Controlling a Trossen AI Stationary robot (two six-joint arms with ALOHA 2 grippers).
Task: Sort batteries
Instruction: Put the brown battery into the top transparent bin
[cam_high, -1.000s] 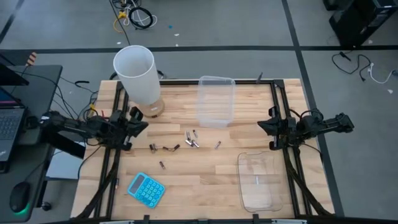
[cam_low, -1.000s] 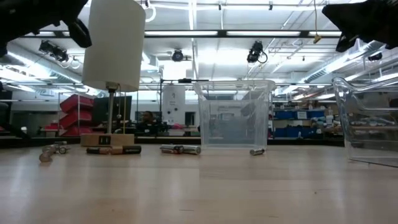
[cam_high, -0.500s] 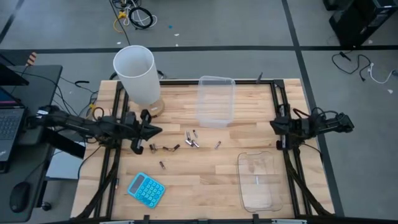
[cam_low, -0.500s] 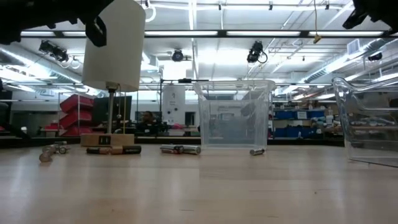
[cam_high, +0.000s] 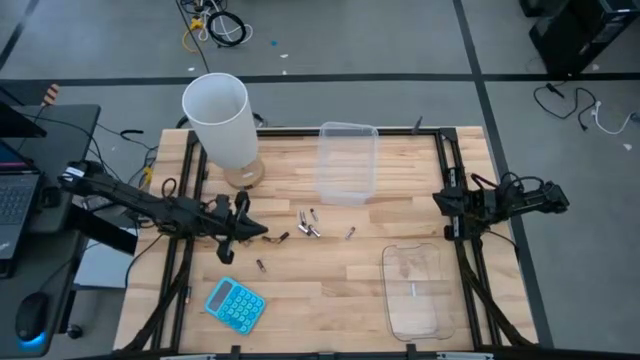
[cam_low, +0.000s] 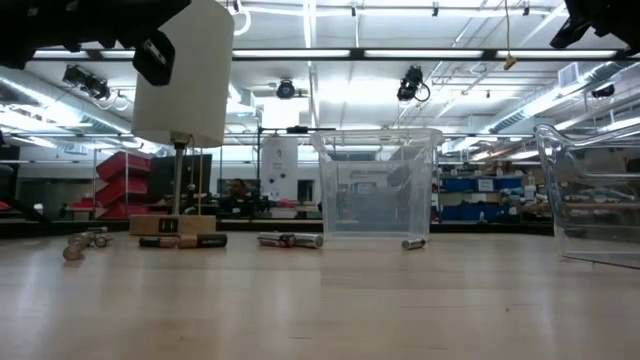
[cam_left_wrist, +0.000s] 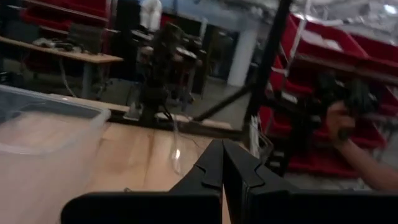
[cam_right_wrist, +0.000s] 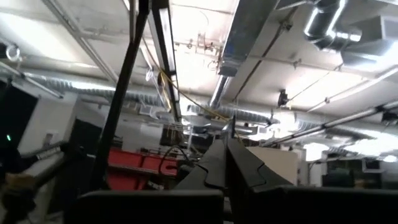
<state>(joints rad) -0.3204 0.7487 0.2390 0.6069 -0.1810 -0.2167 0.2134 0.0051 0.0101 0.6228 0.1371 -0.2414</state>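
Several tiny batteries lie on their sides on the wooden table (cam_high: 300, 280): a cluster (cam_high: 309, 222) at mid-table, one (cam_high: 350, 233) to its right, one (cam_high: 262, 266) nearer, a few (cam_high: 275, 238) left of centre. The low view shows them in a row (cam_low: 290, 240). My left gripper (cam_high: 260, 231) is shut and hovers just left of the left-of-centre batteries, apart from them; it shows shut in the left wrist view (cam_left_wrist: 222, 155). My right gripper (cam_high: 440, 202) waits shut at the table's right side and points up at the ceiling in the right wrist view (cam_right_wrist: 225, 149).
A clear tub (cam_high: 347, 160) stands at the far middle and another (cam_high: 412, 290) at the near right. A white lamp (cam_high: 220, 120) is at the far left, a blue calculator (cam_high: 235, 303) near left. A person's hand (cam_left_wrist: 341, 118) shows beyond the table.
My left arm has stretched out from the table's left edge, moving right and toward the near edge until its gripper is close to the left-of-centre batteries. My right gripper has drawn back toward the table's right edge and then stayed still. No battery has moved.
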